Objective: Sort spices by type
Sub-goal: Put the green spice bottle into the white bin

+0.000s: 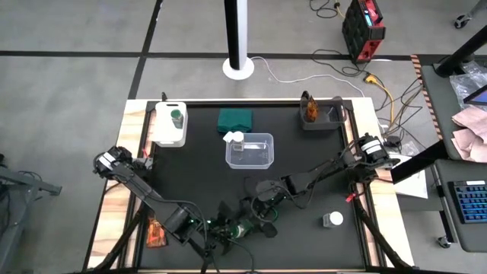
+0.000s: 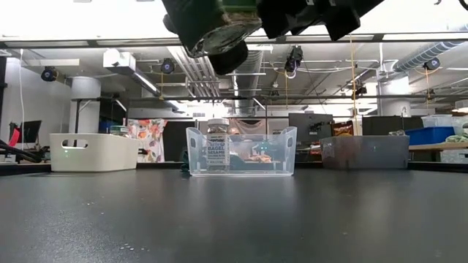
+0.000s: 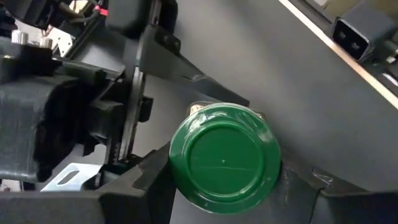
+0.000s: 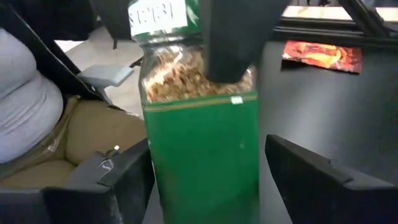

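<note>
Green lid [image 3: 222, 158] face-on; jar's brown contents [image 4: 186, 78] elsewhere.

arms: matte black, slender jointed links
left gripper [image 1: 242, 230]: dark angular fingers
right gripper [image 1: 268, 204]: black, toothed rail, silver screws, red wire

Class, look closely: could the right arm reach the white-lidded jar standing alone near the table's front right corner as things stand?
Probably yes. The white-lidded jar stands alone on bare mat on the right arm's side, and the right gripper is open beside the green-lidded jar, which the left gripper holds.
</note>
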`<state>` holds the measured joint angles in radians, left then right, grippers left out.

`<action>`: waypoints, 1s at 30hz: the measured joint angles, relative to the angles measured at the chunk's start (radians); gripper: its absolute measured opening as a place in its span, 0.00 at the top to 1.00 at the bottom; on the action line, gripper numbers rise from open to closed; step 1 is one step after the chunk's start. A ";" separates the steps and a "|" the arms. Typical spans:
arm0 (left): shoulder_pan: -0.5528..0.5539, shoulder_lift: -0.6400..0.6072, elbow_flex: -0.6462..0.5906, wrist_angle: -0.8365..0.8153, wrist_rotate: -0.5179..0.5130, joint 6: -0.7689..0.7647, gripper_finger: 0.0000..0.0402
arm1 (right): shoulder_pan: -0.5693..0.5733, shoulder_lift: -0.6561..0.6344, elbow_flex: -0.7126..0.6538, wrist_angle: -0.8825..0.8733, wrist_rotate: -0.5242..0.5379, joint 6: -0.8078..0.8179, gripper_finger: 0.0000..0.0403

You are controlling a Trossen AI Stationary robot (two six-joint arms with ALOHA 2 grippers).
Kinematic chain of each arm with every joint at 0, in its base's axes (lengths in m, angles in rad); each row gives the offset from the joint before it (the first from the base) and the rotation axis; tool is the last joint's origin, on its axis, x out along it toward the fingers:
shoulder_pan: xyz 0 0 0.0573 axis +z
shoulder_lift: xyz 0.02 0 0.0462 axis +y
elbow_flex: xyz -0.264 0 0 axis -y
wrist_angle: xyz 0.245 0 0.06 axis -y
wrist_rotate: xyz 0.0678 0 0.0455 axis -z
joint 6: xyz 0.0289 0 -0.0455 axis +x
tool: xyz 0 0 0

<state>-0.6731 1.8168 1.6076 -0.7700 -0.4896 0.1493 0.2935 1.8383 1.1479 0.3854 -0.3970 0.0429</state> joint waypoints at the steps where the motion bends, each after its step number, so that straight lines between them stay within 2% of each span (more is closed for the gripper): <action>1: 0.002 0.000 0.000 0.000 0.000 0.004 0.54 | 0.000 0.002 0.004 -0.004 -0.001 -0.009 0.31; 4: 0.004 0.000 0.000 0.004 -0.040 0.014 0.52 | 0.000 0.002 0.008 -0.011 -0.003 -0.041 0.38; 8: 0.018 0.000 0.000 0.002 -0.069 0.015 0.42 | 0.000 0.002 0.009 -0.019 -0.003 -0.057 0.52; 12: 0.028 0.000 0.000 -0.001 -0.070 0.015 0.35 | 0.000 -0.006 0.009 -0.046 0.004 -0.071 0.52; 16: 0.031 -0.007 0.000 -0.057 -0.103 -0.013 0.33 | -0.003 -0.032 0.008 -0.128 0.026 -0.088 0.52; 22: 0.030 -0.069 -0.002 -0.233 -0.164 -0.221 0.32 | -0.003 -0.099 -0.030 -0.234 0.197 -0.109 0.52; 26: 0.007 -0.135 -0.056 -0.214 -0.244 -0.336 0.32 | -0.002 -0.164 -0.134 -0.128 0.336 -0.108 0.52; 30: -0.030 -0.189 -0.180 -0.039 -0.351 -0.353 0.32 | -0.002 -0.191 -0.274 0.200 0.410 -0.107 0.52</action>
<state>-0.7032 1.6273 1.4278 -0.8085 -0.8410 -0.2040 0.2916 1.6478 0.8742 0.5853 0.0134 -0.0639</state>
